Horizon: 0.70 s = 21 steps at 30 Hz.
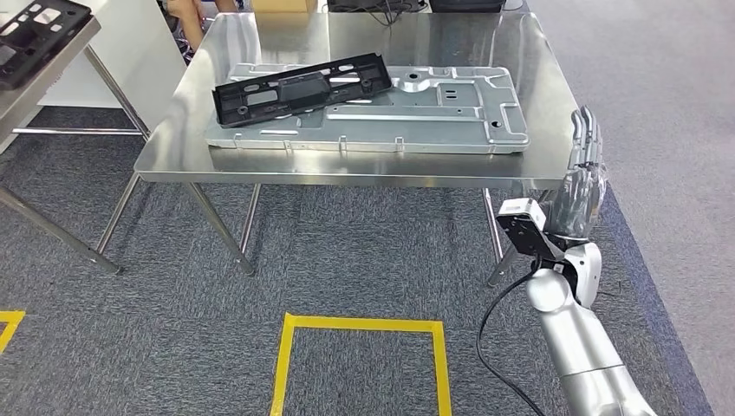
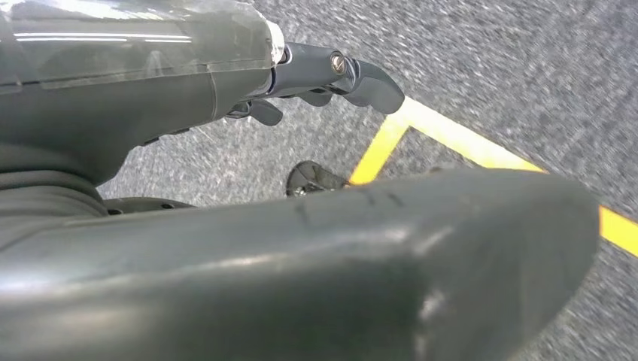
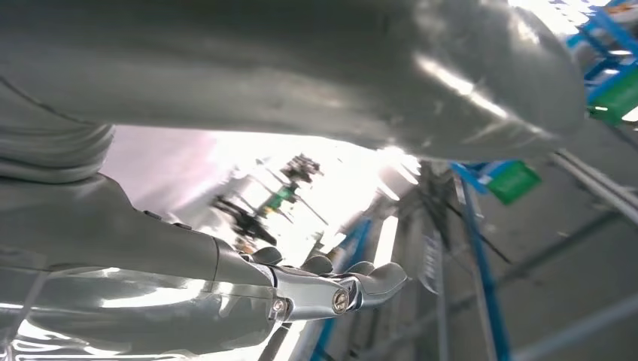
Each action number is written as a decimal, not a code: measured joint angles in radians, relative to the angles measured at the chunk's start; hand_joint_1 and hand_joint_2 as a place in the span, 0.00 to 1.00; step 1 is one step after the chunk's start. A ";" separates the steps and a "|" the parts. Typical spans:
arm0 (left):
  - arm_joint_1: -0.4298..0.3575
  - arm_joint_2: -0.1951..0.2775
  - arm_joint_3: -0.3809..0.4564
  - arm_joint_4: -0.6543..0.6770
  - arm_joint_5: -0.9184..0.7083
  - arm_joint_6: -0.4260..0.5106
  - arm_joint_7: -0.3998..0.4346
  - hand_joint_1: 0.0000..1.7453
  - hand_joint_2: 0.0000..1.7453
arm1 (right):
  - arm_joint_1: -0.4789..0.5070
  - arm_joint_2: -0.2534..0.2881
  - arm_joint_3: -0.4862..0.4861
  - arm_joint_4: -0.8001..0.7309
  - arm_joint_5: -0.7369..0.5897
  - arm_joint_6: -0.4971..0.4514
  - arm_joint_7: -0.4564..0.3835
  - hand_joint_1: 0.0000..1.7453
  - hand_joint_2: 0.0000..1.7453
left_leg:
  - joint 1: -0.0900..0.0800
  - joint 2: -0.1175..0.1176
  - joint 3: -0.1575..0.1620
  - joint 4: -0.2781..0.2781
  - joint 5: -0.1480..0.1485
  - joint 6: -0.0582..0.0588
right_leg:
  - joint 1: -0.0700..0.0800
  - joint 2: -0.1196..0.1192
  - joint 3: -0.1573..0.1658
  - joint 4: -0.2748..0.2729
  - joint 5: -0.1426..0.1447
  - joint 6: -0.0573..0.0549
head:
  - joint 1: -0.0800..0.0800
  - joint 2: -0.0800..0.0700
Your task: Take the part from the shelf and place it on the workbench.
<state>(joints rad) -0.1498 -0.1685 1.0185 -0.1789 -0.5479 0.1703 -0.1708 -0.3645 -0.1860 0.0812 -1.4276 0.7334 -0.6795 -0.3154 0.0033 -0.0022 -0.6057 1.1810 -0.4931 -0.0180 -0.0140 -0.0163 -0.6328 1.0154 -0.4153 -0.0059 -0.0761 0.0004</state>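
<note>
Right arm (image 1: 576,342) rises from the bottom edge of the head view, silver and jointed, and its right hand (image 1: 582,178) is up beside the near right corner of the workbench (image 1: 260,52), fingers straight and apart, grasping nothing. On that steel workbench sits the black part (image 1: 299,86), a long plastic frame lying flat, resting across the left end of a large grey metal panel (image 1: 433,113) that covers much of the benchtop. Left of the workbench, another steel table (image 1: 52,65) carries a second black frame (image 1: 30,39) at its corner. Below the workbench, on grey carpet, runs a square of yellow floor tape (image 1: 360,325). Over in the left wrist view, the left hand (image 2: 323,75) hangs above that carpet and the yellow tape (image 2: 451,135), fingers loosely extended, nothing in them.
</note>
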 joint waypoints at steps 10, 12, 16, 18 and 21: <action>-0.004 -0.003 0.001 -0.003 0.000 0.001 0.001 0.00 0.00 | 0.128 0.043 -0.132 0.040 -0.054 0.032 -0.047 0.00 0.00 | -0.009 0.008 0.071 -0.209 0.046 0.068 | -0.004 0.012 -0.075 0.170 -0.122 0.043 | 0.000 0.000; -0.002 -0.003 0.001 -0.003 -0.002 0.001 0.003 0.00 0.00 | 0.138 0.053 -0.148 0.075 -0.061 0.043 -0.047 0.00 0.00 | -0.011 0.008 0.040 -0.204 0.065 0.067 | -0.005 0.012 -0.089 0.267 -0.157 0.047 | 0.000 0.000; -0.003 -0.004 0.000 -0.004 -0.006 0.003 0.009 0.00 0.00 | 0.146 0.071 -0.180 0.144 -0.083 0.048 -0.061 0.00 0.00 | -0.012 0.008 -0.017 -0.176 0.090 0.056 | -0.009 0.012 0.062 0.096 -0.092 0.045 | 0.000 0.000; -0.004 -0.004 0.000 -0.004 -0.008 0.005 0.012 0.00 0.00 | 0.144 0.079 -0.194 0.173 -0.088 0.056 -0.054 0.00 0.00 | -0.013 0.008 -0.030 -0.164 0.098 0.045 | -0.003 0.013 0.119 0.006 -0.100 0.036 | 0.000 0.000; -0.004 -0.004 0.000 -0.005 -0.013 0.014 0.021 0.00 0.00 | 0.130 0.094 -0.227 0.260 -0.090 0.091 -0.020 0.00 0.00 | -0.011 0.008 -0.035 -0.161 0.112 0.026 | 0.001 0.013 0.114 -0.008 -0.092 0.015 | 0.000 0.000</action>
<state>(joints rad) -0.1543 -0.1724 1.0183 -0.1839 -0.5613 0.1842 -0.1502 -0.2349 -0.0918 -0.1459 -1.1680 0.6433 -0.5880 -0.3351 -0.0081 0.0057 -0.6411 1.0204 -0.3810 0.0084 -0.0130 -0.0031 -0.5192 1.0078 -0.5072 0.0086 -0.0762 0.0004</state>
